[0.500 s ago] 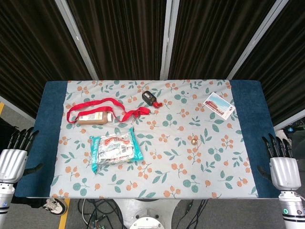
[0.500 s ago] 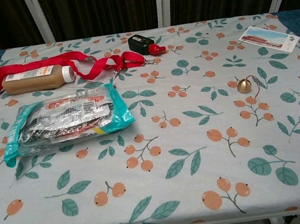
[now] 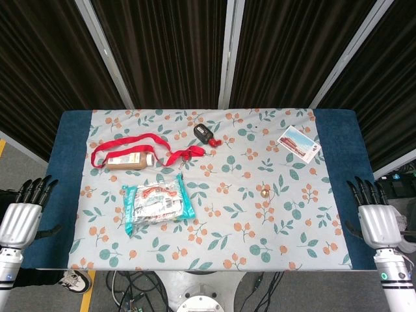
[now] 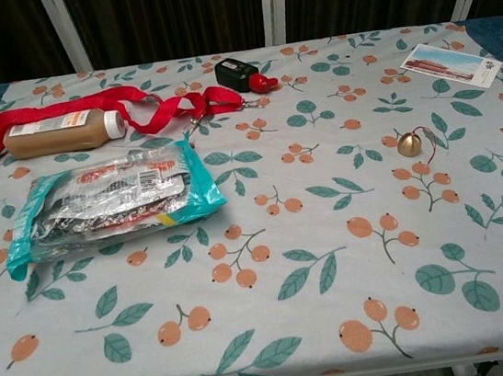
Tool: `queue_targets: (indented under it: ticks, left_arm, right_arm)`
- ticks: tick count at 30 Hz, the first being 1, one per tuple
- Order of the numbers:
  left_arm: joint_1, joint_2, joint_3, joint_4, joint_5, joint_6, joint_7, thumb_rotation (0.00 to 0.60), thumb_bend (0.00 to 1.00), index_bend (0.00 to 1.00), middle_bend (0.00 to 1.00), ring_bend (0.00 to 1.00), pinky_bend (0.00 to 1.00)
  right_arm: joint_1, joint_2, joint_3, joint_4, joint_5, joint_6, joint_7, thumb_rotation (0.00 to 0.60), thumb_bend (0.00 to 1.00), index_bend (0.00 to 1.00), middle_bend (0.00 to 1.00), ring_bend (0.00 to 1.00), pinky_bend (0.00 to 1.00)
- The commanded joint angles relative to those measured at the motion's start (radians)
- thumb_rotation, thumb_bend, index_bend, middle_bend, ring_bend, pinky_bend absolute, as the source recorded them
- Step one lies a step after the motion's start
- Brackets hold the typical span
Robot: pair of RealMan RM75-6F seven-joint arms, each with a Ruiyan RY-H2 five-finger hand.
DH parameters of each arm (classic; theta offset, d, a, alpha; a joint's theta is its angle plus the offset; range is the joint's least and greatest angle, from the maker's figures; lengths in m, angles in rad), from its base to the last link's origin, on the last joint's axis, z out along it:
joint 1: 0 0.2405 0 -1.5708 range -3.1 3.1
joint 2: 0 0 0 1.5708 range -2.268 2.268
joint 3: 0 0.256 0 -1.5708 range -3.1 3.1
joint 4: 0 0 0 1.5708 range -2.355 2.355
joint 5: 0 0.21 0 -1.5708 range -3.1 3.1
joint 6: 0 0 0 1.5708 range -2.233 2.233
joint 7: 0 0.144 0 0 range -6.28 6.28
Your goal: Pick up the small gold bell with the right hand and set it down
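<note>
- Head view only: both hands visible, chest view shows neither
- Right hand beside the right edge of the table, partly over the blue border, back of hand up, fingers stretched forward and slightly apart, holding nothing
- Left hand beside the left table edge, same pose, fingers extended and apart, nothing in it
- Chest view gives the close look at the bell: small gold dome lying on the floral cloth, a thin red cord looping at its right side; head view shows it only as a tiny gold dot
- Bell sits right of table centre, well apart from the right hand, nothing touching it
- Postcard lies flat near the far right corner, beyond the bell
- Brown bottle lies on its side at far left, red lanyard looped around it and running right toward a small black device with a red piece at its end
- Teal snack packet lies flat just in front of the bottle
- Dark curtains behind the table, both views
</note>
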Motion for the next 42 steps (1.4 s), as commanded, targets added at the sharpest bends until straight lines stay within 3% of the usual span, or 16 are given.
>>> queue_targets:
  ticks: [1, 9, 16, 26, 42]
  left_arm:
    - [0.001, -0.005, 0.003, 0.009, 0.003, 0.002, -0.008, 0.6, 0.05, 0.01, 0.0, 0.0, 0.0]
    - [0.017, -0.021, 0.0, 0.037, -0.008, 0.023, -0.039, 0.6, 0.05, 0.01, 0.0, 0.0, 0.0]
    - [0.018, -0.022, 0.004, 0.051, -0.012, 0.012, -0.053, 0.6, 0.05, 0.01, 0.0, 0.0, 0.0]
    - [0.013, -0.031, 0.004, 0.069, -0.017, -0.002, -0.068, 0.6, 0.05, 0.01, 0.0, 0.0, 0.0]
    - [0.016, -0.041, 0.007, 0.097, -0.021, -0.009, -0.098, 0.6, 0.05, 0.01, 0.0, 0.0, 0.0]
  right_arm:
    - [0.09, 0.053, 0.037, -0.086, 0.01, -0.109, -0.08, 0.6, 0.12, 0.0, 0.0, 0.0, 0.0]
    - [0.292, 0.037, 0.101, -0.139, 0.085, -0.368, -0.215, 0.6, 0.17, 0.0, 0.0, 0.0, 0.0]
    - [0.409, -0.058, 0.115, -0.097, 0.188, -0.487, -0.337, 0.6, 0.2, 0.12, 0.0, 0.0, 0.0]
    - [0.48, -0.13, 0.096, -0.045, 0.316, -0.534, -0.41, 0.6, 0.21, 0.17, 0.0, 0.0, 0.0]
    - [0.525, -0.208, 0.065, 0.047, 0.311, -0.543, -0.352, 0.6, 0.22, 0.29, 0.0, 0.0, 0.0]
